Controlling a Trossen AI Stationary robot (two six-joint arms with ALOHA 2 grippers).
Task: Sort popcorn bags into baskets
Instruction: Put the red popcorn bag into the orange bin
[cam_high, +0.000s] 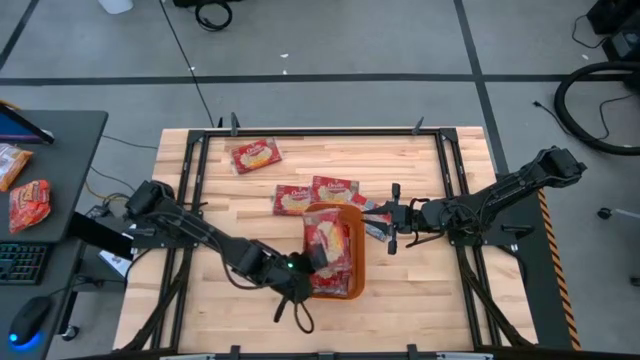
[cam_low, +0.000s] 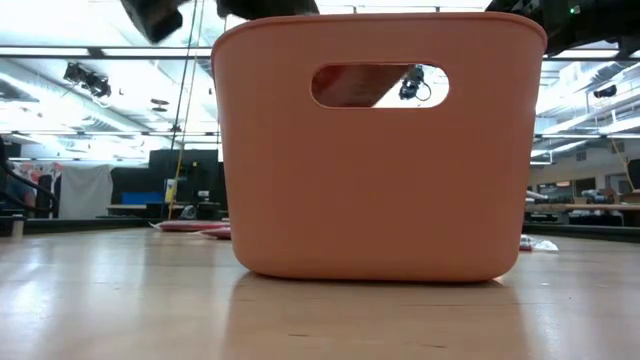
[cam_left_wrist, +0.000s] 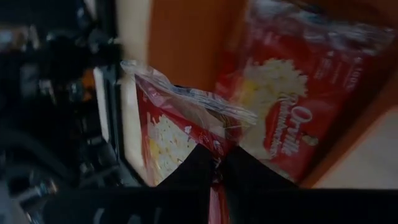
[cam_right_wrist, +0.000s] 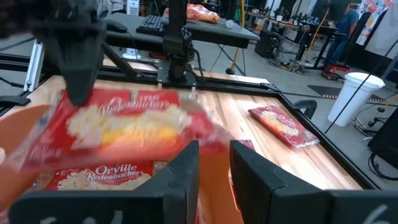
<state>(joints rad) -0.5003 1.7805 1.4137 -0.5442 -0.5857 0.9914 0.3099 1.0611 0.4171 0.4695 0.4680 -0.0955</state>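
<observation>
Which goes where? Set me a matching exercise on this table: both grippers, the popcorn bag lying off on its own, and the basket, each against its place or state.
Things
1. left gripper
2. right gripper
3. lone popcorn bag
4. orange basket

Places or states
A. flat near the table's far edge, apart from the rest
B. mid-table, with bags inside
C. just outside the basket's right wall
D. over the basket, shut on a held bag

Pairs: 1-D, 2-C, 3-A, 4-B
</observation>
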